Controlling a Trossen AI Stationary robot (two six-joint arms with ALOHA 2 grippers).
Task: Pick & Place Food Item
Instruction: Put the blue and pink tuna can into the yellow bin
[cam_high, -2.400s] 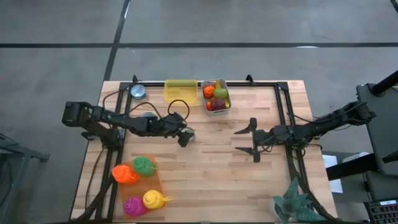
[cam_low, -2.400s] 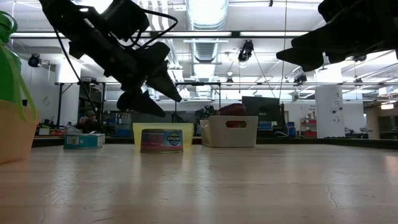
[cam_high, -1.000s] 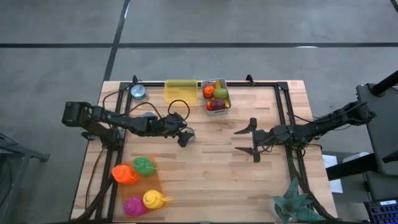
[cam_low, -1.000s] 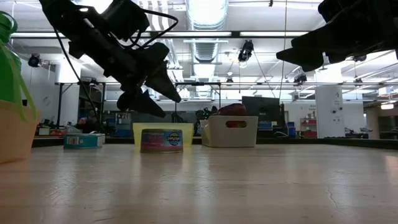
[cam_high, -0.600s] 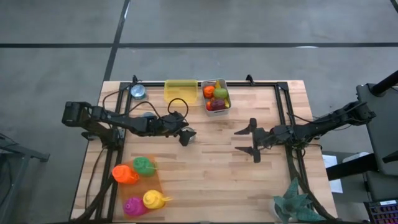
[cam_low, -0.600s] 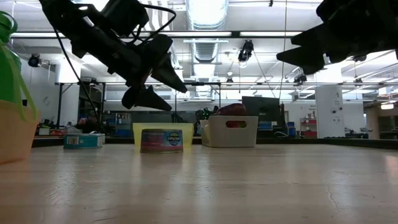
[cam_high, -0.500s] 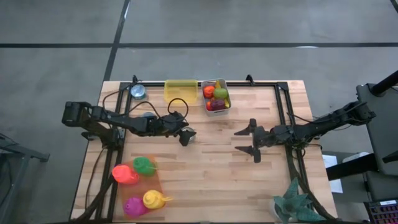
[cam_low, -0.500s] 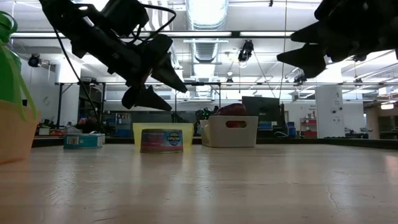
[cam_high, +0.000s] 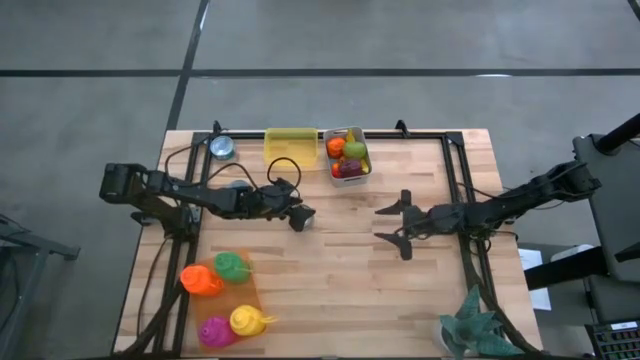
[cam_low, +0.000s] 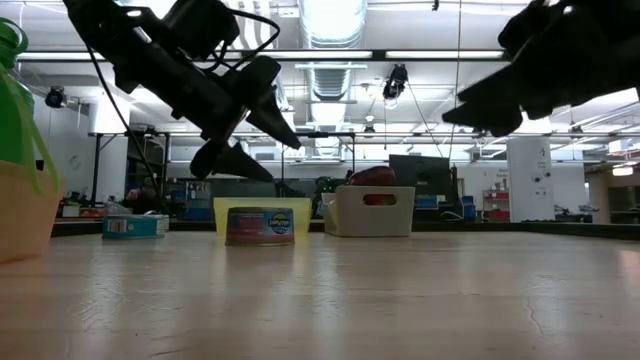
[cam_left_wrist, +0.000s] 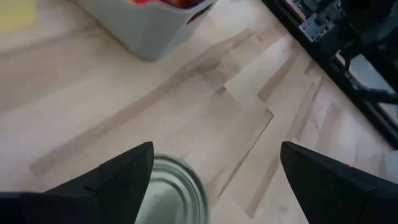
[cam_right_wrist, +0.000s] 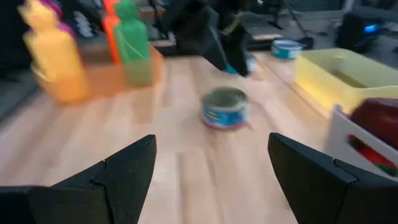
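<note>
On the tabletop (cam_high: 330, 290), four coloured bottles (cam_high: 226, 296) stand grouped near the front left corner, well apart from the work. The left gripper (cam_high: 303, 217) hangs just above a small tin can (cam_low: 260, 225), its fingers spread and holding nothing; the can sits upright on the wood left of centre, closer to the back edge than the front, its silver top half hidden under the gripper in the high view. A second can (cam_high: 222, 148) rests near the back left corner, with a yellow tray (cam_high: 290, 146) and a white bin of fruit (cam_high: 347, 153) along the back edge beside it. The right gripper (cam_high: 391, 226) hovers in the air right of centre, fingers likewise wide apart and empty, facing the can from across the tabletop.

The step in hand appears to be the left arm's grasp of the can. Doing it well likely means centring the spread fingers over the lid so one falls on each side of the round wall, descending straight until the tips reach about mid-height, then closing squarely. An off-centre squeeze could push the can sliding across the smooth wood. The yellow tray looks the probable destination, though that is only a guess.
</note>
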